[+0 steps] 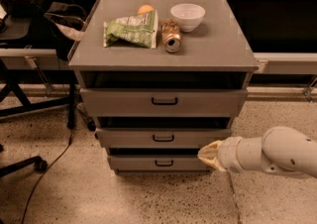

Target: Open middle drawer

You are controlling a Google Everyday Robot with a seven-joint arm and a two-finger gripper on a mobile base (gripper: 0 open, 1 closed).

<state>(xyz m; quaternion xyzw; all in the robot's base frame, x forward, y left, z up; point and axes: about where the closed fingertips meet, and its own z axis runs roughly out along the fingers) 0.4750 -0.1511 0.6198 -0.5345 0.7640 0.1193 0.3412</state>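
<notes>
The middle drawer (pixel 198 138) is the mid-sized grey front of three in the grey cabinet, with a small black bar handle (pixel 163 138). A dark gap shows above its front. My gripper (pixel 209 154), tan-tipped on a white arm, comes in from the right. It hovers in front of the cabinet's lower right. It is level with the seam between the middle and bottom drawer (pixel 138 163) fronts. It is to the right of and a little below the middle handle, not touching it.
The top drawer (pixel 124 102) is the tallest front. On the cabinet top (pixel 218 49) lie a green chip bag (pixel 130 30), an orange (pixel 145 9), a tipped can (pixel 171 36) and a white bowl (pixel 187 16). Chair legs (pixel 20 163) and a cable stand at the left.
</notes>
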